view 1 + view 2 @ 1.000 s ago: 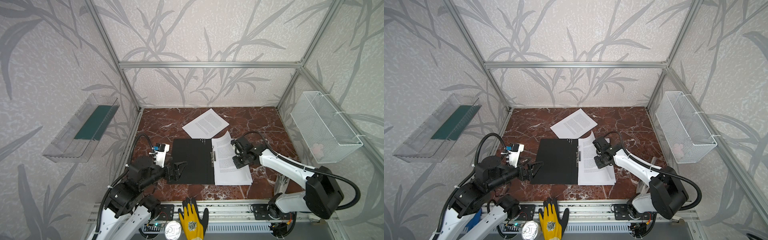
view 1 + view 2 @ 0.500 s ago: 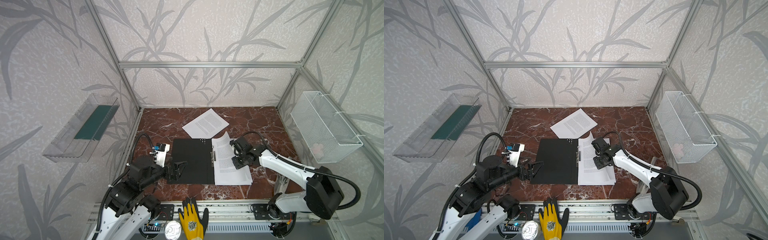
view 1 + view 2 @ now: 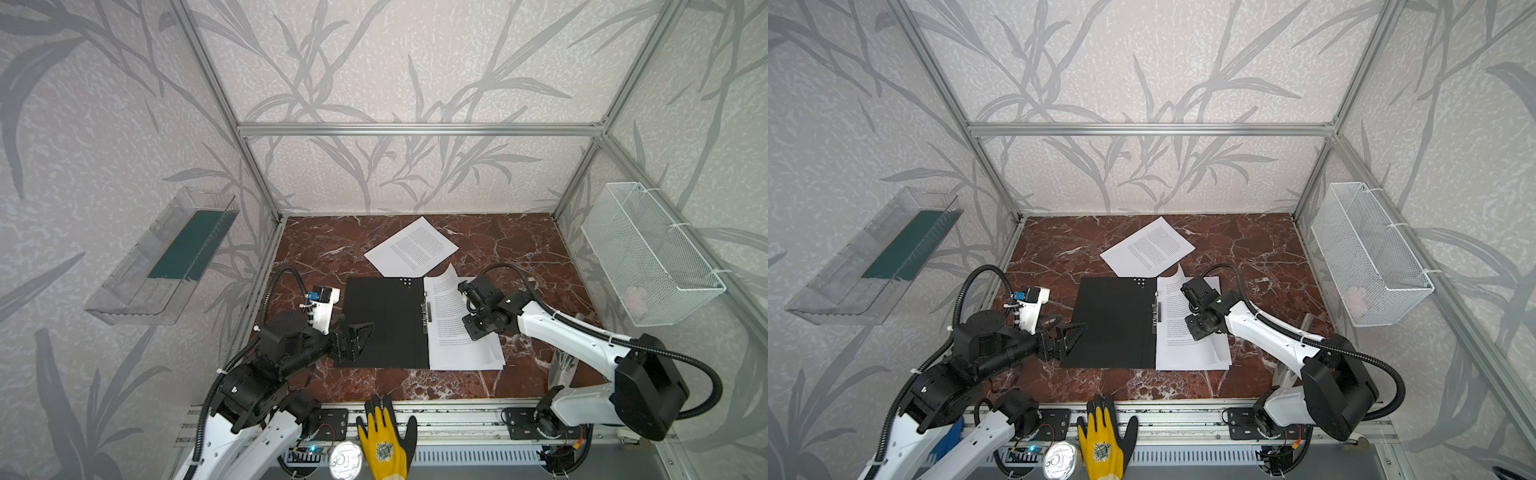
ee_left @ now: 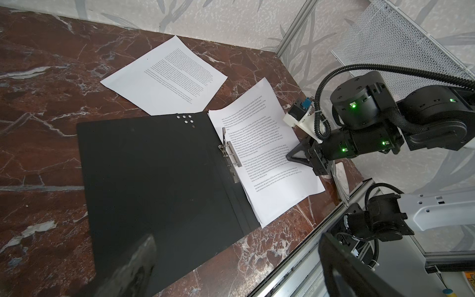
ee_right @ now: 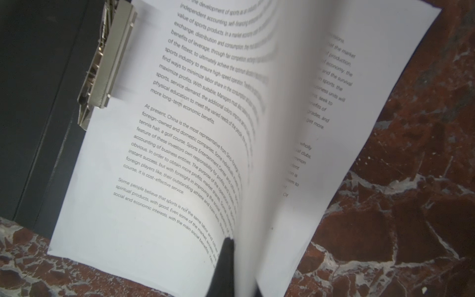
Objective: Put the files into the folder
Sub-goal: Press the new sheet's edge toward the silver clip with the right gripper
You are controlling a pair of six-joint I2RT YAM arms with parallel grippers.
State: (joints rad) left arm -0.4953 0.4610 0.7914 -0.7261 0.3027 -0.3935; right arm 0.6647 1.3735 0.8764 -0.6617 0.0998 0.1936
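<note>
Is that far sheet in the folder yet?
No, the far sheet lies on the table beyond the open folder, outside it.

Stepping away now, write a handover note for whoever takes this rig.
Left pincer open, empty, over the folder's left edge.
Right pincer shut on the outer edge of the top sheet, which curls up.
A stack lies on the open folder's right half by the clip; one loose sheet lies on the table behind it.
Done: stack placed.
To do: settle the held sheet, add the loose one, close the folder.
</note>
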